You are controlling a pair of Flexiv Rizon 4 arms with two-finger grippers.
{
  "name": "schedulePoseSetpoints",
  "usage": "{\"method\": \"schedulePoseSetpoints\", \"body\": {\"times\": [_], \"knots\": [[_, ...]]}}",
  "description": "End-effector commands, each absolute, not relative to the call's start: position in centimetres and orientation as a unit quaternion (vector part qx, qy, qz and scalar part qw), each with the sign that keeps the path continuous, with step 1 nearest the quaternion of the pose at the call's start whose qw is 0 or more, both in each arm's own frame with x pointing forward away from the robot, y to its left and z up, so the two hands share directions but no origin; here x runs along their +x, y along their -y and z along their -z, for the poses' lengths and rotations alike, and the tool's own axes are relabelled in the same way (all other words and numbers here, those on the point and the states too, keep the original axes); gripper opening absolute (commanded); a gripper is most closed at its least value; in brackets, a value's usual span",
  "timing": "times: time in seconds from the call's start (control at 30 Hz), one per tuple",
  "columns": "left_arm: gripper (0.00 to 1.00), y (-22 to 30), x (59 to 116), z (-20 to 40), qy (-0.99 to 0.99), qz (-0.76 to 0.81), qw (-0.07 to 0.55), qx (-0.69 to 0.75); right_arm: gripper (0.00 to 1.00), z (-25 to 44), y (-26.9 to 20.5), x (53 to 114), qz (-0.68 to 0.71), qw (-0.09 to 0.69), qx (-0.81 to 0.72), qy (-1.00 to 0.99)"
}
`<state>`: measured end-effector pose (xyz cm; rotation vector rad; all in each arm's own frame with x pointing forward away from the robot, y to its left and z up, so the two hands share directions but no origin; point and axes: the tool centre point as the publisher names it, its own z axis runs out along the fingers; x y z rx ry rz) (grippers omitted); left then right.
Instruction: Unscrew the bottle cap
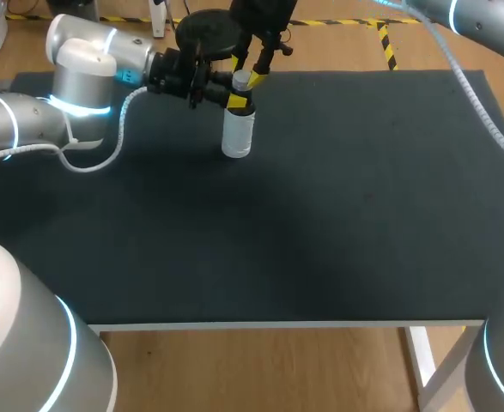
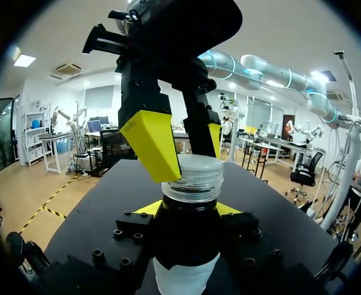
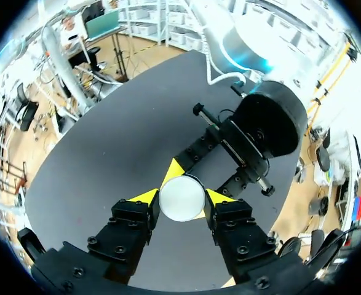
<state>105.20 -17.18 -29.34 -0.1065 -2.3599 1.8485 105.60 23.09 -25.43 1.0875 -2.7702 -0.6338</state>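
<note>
The bottle (image 1: 237,136) stands upright on the far part of the table (image 1: 346,223), about midway across, and its clear ribbed cap (image 2: 195,178) sits square on the neck. No gap shows under it, no tilt, so I'd call the cap not yet off.

Now the hold. The left gripper (image 2: 187,212) comes in from the side and is clamped on the bottle just below the cap, one yellow tip on each side of the dark neck. That's the anchor.

From above, the right gripper (image 3: 181,198) has dropped straight over the top, with a yellow finger (image 2: 150,142) pressed to each side of the cap. It is closed narrow on the cap, which from its own wrist camera sits as a white disc squarely between the tips.

So both grips look set. Everything that counts is left: turning the cap, probably over several twists, then lifting it clear. Whether the thread has begun to loosen, I can't tell from here.
</note>
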Motion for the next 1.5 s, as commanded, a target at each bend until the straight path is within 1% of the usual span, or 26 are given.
{"method": "schedulePoseSetpoints", "body": {"times": [0.03, 0.53, 0.57, 0.77, 0.9, 0.97, 1.0, 1.17, 1.5], "knots": [[0.00, 17.0, 105.8, 29.4, 0.786, -0.614, 0.071, -0.034, 0.00, 24.9, -23.2, 105.9, 0.203, 0.072, 0.378, 0.900], [0.00, 17.0, 105.8, 29.4, 0.786, -0.614, 0.071, -0.034, 0.00, 24.6, -23.2, 105.9, 0.202, 0.080, 0.391, 0.894], [0.00, 17.0, 105.8, 29.4, 0.786, -0.614, 0.071, -0.034, 1.00, 24.7, -23.3, 105.9, 0.198, 0.080, 0.384, 0.898], [0.00, 17.0, 105.8, 29.4, 0.786, -0.614, 0.071, -0.034, 1.00, 24.6, -23.2, 106.0, 0.192, 0.089, 0.338, 0.917], [0.00, 17.0, 105.8, 29.4, 0.786, -0.614, 0.071, -0.034, 1.00, 24.4, -23.3, 106.4, 0.179, 0.096, 0.223, 0.953], [0.00, 17.0, 105.8, 29.4, 0.786, -0.614, 0.071, -0.034, 1.00, 24.6, -23.3, 106.3, 0.183, 0.116, 0.197, 0.956], [0.00, 17.0, 105.8, 29.4, 0.786, -0.614, 0.071, -0.034, 1.00, 24.8, -23.4, 106.4, 0.171, 0.107, 0.177, 0.963], [0.00, 17.0, 105.8, 29.4, 0.786, -0.614, 0.071, -0.034, 1.00, 25.2, -23.6, 106.5, 0.165, 0.119, 0.119, 0.972], [0.00, 17.0, 105.8, 29.4, 0.786, -0.614, 0.071, -0.034, 1.00, 25.4, -23.4, 107.1, 0.161, 0.095, 0.063, 0.980]]}}
